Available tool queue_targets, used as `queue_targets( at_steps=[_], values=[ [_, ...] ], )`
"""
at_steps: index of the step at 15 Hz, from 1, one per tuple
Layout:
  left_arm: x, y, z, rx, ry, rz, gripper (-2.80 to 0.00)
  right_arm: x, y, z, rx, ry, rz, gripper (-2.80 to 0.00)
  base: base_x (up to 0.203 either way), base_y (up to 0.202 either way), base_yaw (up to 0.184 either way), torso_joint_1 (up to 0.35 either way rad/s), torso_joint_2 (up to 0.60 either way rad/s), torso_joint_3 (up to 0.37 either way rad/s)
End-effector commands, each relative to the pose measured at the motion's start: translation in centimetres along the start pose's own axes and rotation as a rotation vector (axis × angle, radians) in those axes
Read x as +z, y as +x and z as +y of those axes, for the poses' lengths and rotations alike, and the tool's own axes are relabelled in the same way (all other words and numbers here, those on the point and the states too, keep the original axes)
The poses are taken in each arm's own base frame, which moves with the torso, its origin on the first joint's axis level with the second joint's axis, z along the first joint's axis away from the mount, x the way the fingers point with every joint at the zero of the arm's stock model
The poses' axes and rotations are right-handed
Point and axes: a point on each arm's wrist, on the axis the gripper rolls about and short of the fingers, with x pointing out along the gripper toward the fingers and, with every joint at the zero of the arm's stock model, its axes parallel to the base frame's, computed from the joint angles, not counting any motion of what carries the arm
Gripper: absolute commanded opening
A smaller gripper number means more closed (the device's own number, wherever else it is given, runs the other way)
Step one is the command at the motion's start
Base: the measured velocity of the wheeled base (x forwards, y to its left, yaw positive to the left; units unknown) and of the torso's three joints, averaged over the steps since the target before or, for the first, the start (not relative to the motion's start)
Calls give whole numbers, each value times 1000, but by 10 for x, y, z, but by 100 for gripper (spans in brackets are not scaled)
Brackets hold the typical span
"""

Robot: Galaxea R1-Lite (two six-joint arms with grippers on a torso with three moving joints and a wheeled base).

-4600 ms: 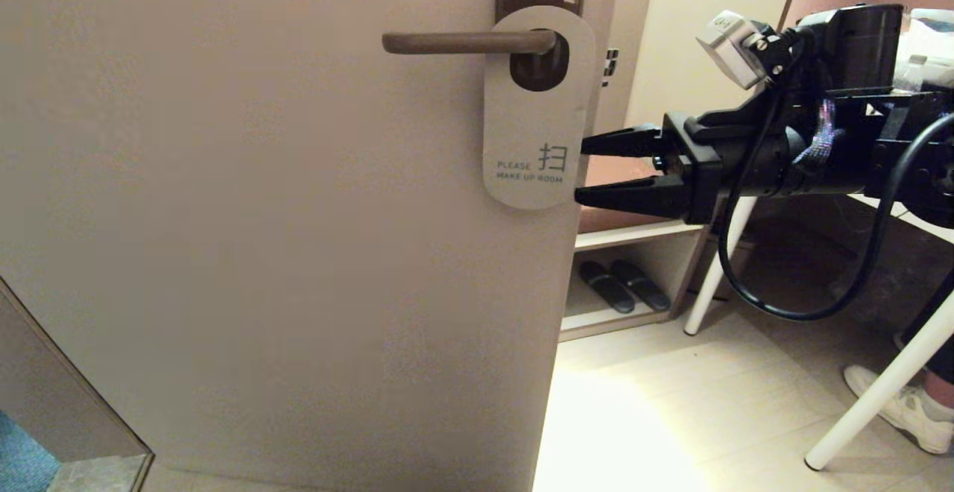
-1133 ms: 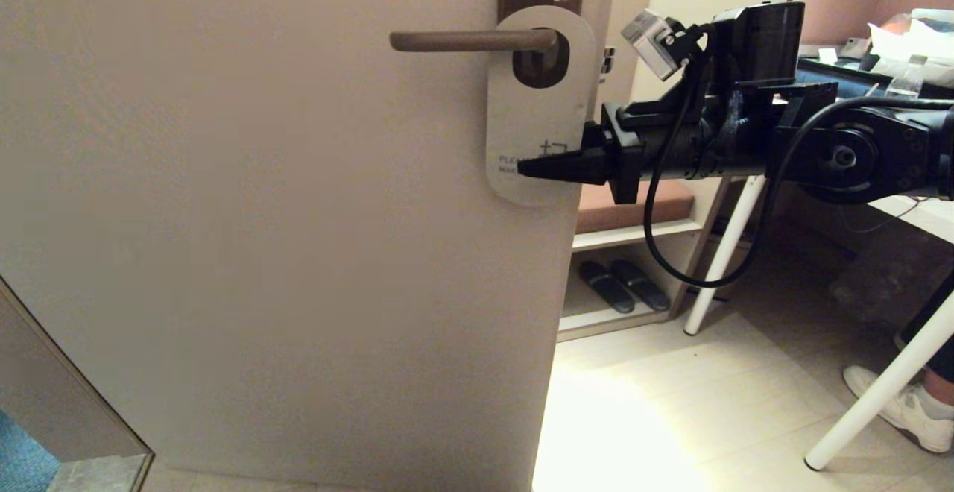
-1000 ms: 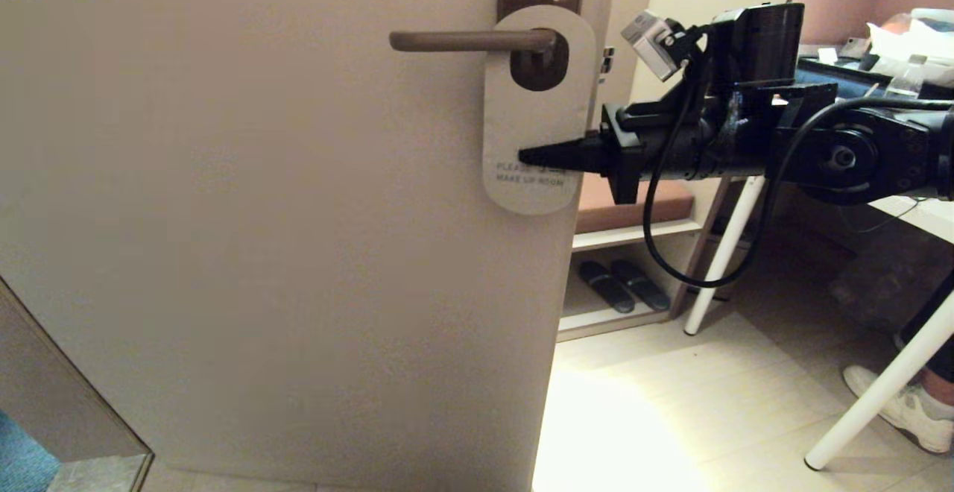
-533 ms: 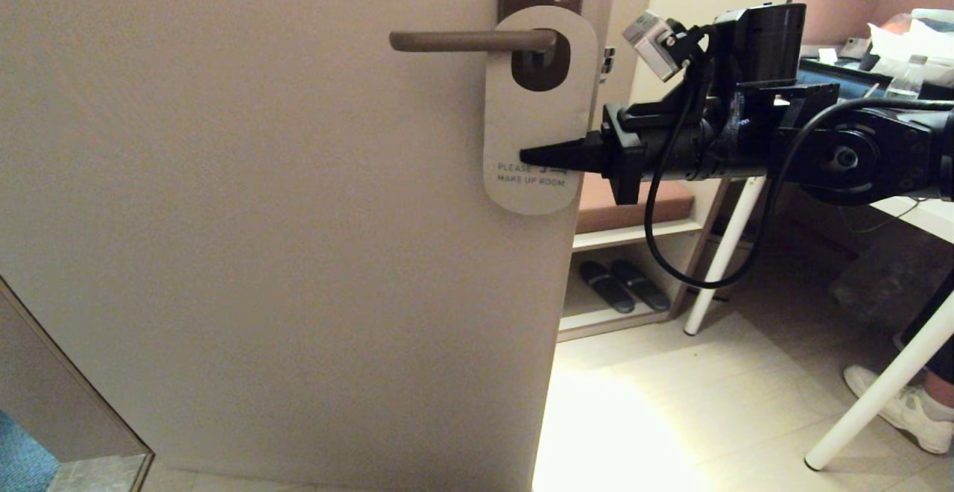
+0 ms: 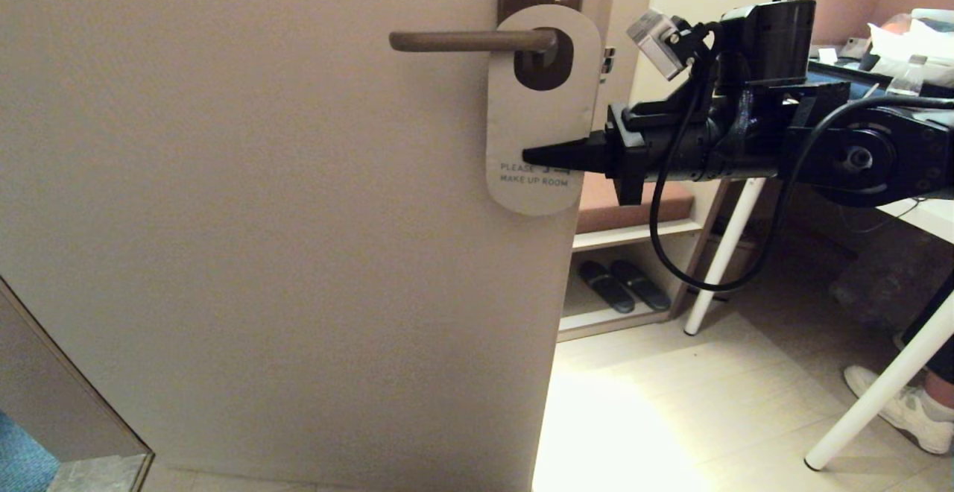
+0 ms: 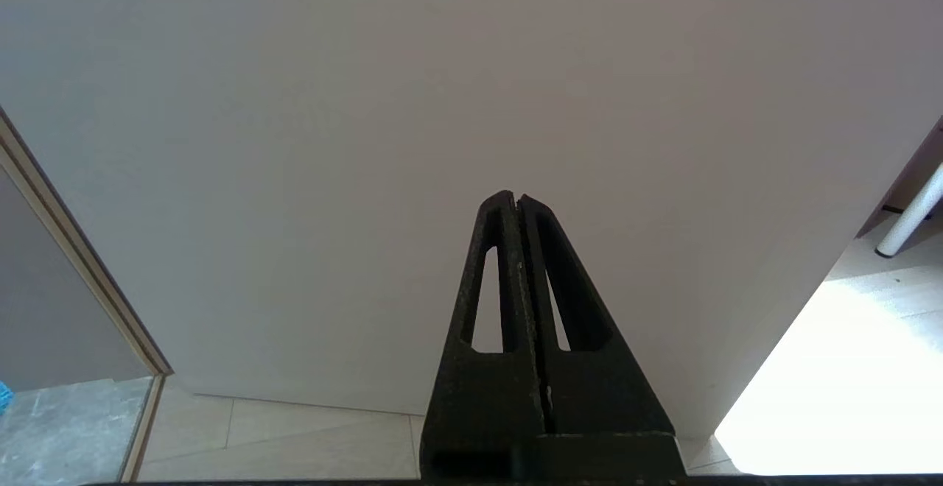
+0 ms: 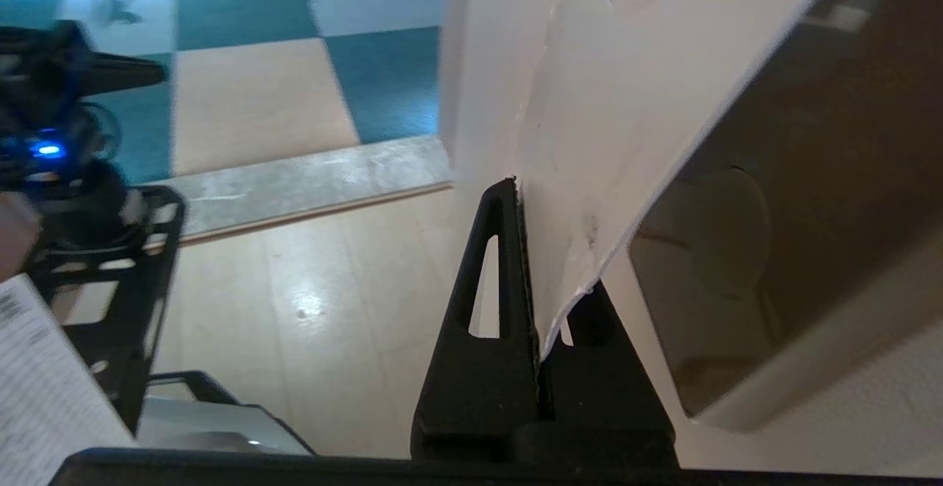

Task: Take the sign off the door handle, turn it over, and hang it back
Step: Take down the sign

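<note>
The black right gripper (image 5: 531, 156) is clamped on the off-white rounded card sign (image 5: 542, 115), which hangs on the slim dark brown metal door handle (image 5: 469, 41). I think removal is starting; next the sign must slide off the lever's free end.

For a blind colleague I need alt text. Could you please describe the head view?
The right gripper is shut on the lower part of an off-white sign reading "PLEASE MAKE UP ROOM", which hangs by its hole on the brown door handle of a beige door. Slippers lie on a low shelf behind.
</note>
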Motion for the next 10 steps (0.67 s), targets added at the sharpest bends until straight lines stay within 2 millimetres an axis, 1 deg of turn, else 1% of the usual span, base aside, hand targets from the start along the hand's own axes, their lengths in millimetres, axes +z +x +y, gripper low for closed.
queue_targets(
  at_steps=[1, 4, 7, 10],
  values=[
    [0, 0, 0, 0, -1, 1, -280, 3, -2, 4, -12, -6, 0, -280, 0, 0, 0, 0, 0, 0],
    [0, 0, 0, 0, -1, 1, -280, 11, -1, 10, -23, 29, -9, -280, 0, 0, 0, 0, 0, 0],
    [0, 0, 0, 0, -1, 1, -280, 14, 4, 16, -78, 35, 4, -280, 0, 0, 0, 0, 0, 0],
    [0, 0, 0, 0, -2, 1, -280, 19, 6, 23, -81, 40, -2, -280, 0, 0, 0, 0, 0, 0]
  ],
)
